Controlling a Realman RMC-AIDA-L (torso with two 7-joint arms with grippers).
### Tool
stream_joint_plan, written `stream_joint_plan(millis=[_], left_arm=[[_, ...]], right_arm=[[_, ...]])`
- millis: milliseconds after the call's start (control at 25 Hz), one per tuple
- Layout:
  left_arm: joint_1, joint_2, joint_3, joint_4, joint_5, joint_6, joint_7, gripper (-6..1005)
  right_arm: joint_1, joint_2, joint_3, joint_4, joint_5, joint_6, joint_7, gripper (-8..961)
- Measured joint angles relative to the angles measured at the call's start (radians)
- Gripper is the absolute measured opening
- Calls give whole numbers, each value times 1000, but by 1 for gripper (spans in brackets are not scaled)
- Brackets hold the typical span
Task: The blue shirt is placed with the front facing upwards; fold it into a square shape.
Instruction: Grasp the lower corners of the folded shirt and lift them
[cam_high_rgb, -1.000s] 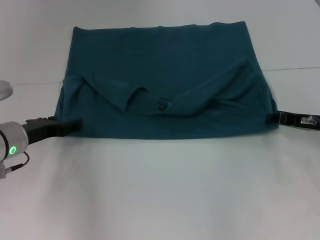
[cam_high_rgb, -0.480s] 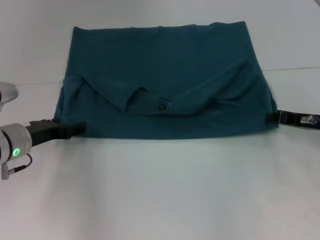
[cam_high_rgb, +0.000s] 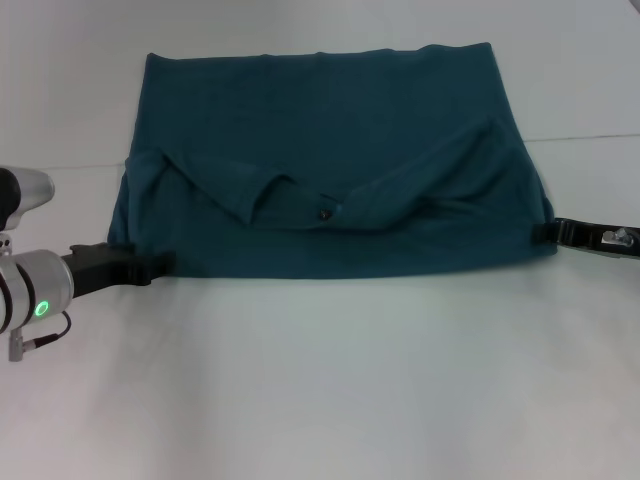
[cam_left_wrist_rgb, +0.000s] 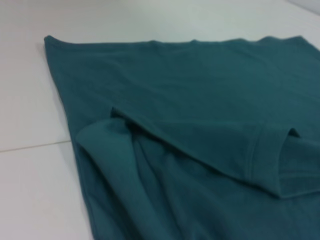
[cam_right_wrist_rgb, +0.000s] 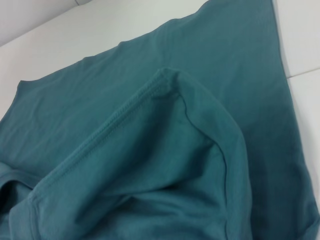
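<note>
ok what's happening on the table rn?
Mid-fold on the blue shirt. It lies on the white table, collar and sleeves folded in toward the near edge. The left pincer is at the shirt's near-left corner and the right pincer at its near-right corner, both low at table level. The left one is not gripping; whether the right one is gripping fabric can't be told from these views.

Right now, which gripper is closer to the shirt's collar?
Left, narrowly. The left gripper sits at the blue shirt's near-left corner, the right gripper at its right edge; the collar lies slightly left of centre.
</note>
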Motion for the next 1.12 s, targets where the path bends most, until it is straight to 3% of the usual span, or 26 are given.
stream_joint_plan(millis=[120,360,560,680,880,1120], left_arm=[[-6,1,0,-6,30,-11,-6,785],[-6,-2,-5,-7,36,-20,-8,567],[-6,-3,-7,-7,36,-26,-9,347],[-7,-3,-8,-7,36,-28,-9,141],[-7,-4,-4,-7,37,-36,-9,-5],[-6,-3,-7,-5,39,-41,-10,-2]], right_arm=[[0,1,0,1,0,0,0,41],[-1,2,0,2,0,-1,0,41],[-2,2,0,4,0,-1,0,41],[-4,1,0,4,0,-1,0,41],[-8,1,0,4,0,-1,0,42],[-11,1,0,1,0,-1,0,42]])
